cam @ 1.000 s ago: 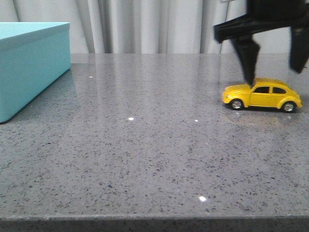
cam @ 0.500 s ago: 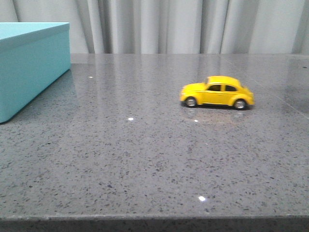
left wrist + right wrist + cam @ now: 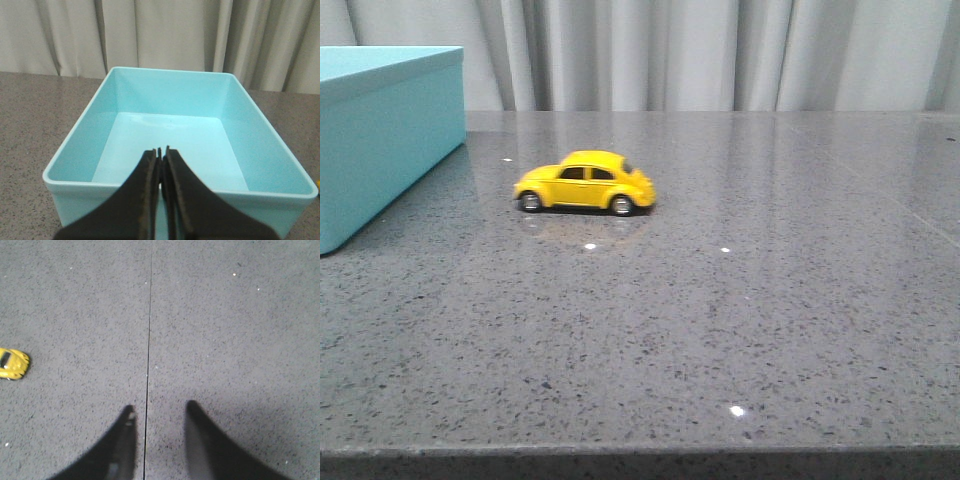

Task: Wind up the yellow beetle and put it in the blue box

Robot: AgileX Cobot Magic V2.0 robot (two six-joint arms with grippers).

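Right pincer (image 3: 157, 412) gapes empty, yellow beetle (image 3: 585, 183) well apart.

Grey speckled stone table (image 3: 720, 330); pale pleated curtain (image 3: 700, 55) behind.

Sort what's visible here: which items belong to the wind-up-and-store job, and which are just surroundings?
Job: yellow beetle, blue box, left gripper shut, right gripper open.
Surroundings: grey speckled table, curtain.

A little yellow car and a big blue box

The yellow beetle (image 3: 585, 182) stands on its wheels left of the middle, nose pointing left. The blue box (image 3: 382, 135) sits open and empty at the upper left, near it, not touching.
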